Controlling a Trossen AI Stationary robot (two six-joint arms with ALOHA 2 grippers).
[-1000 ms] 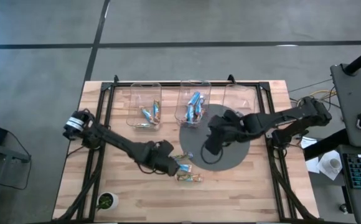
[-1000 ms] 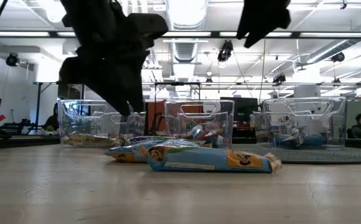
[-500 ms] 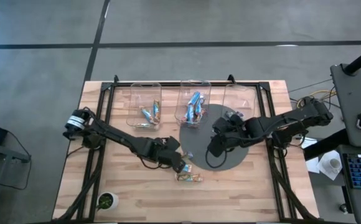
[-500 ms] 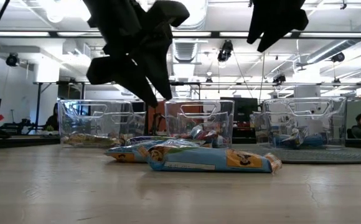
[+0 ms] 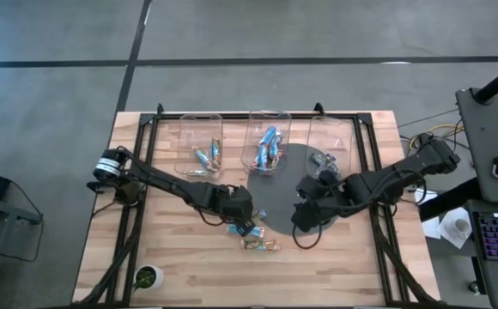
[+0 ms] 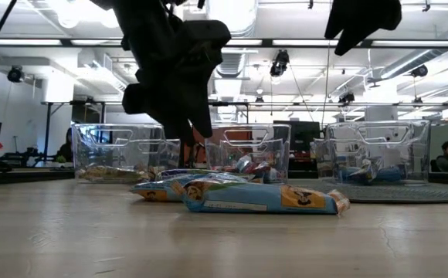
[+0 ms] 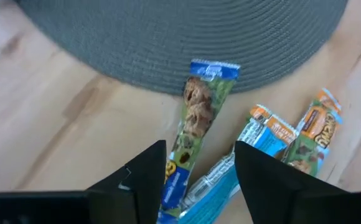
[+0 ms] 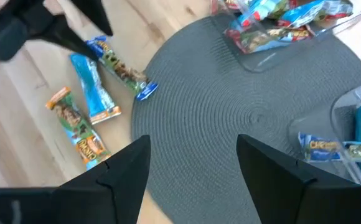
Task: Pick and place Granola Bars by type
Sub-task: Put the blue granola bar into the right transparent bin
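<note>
Left gripper (image 7: pixel 196 180) poised low over 3 loose Granola Bars (image 7: pixel 200 121) on the wooden counter (image 5: pixel 180 275), fingers apart and straddling the blue-ended one – lined up, likely, for a lengthwise pinch. Right gripper (image 8: pixel 190 165) moving above the grey round mat (image 8: pixel 249 118), also spread, empty. 3 clear bins (image 5: pixel 199 146) behind, already holding sorted bars. Beyond – an open workshop, ceiling lights, a seated person.

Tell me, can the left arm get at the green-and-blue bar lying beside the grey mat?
Probably yes. The left gripper hangs open directly over that bar, which lies flat on the wood with nothing on top of it. A blue bar lies close alongside and could get caught too.
</note>
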